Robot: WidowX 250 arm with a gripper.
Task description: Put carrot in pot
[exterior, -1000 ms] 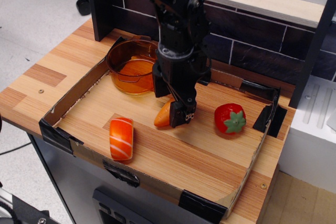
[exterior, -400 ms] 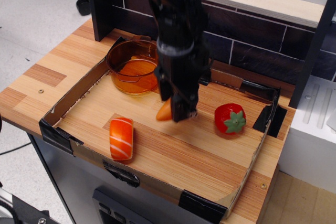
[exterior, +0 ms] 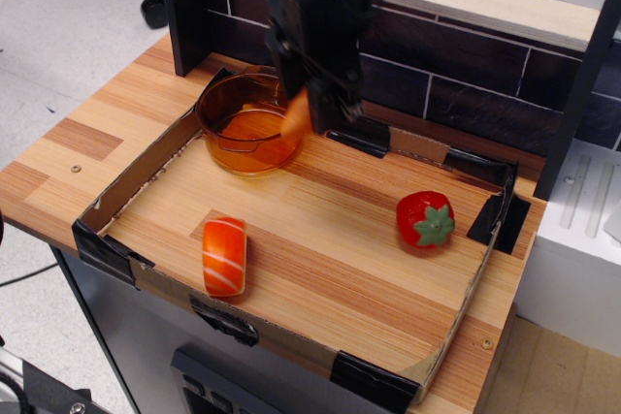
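My gripper [exterior: 309,111] is shut on the small plain-orange carrot [exterior: 296,116] and holds it up in the air, over the middle of the tray. The pot [exterior: 245,123] is round, translucent amber-orange, and stands at the back left of the cardboard tray. The carrot hangs with its tip down, partly blurred and partly hidden by the black fingers. The carrot touches neither the tray floor nor the pot.
A low cardboard tray [exterior: 136,264] with black taped corners frames the wooden work surface. An orange-and-white striped sushi piece [exterior: 224,255] lies at the front left. A red strawberry [exterior: 425,219] lies at the right. A dark brick wall [exterior: 456,84] stands behind.
The gripper has risen from the tray floor with the carrot and is still above the tray's middle.
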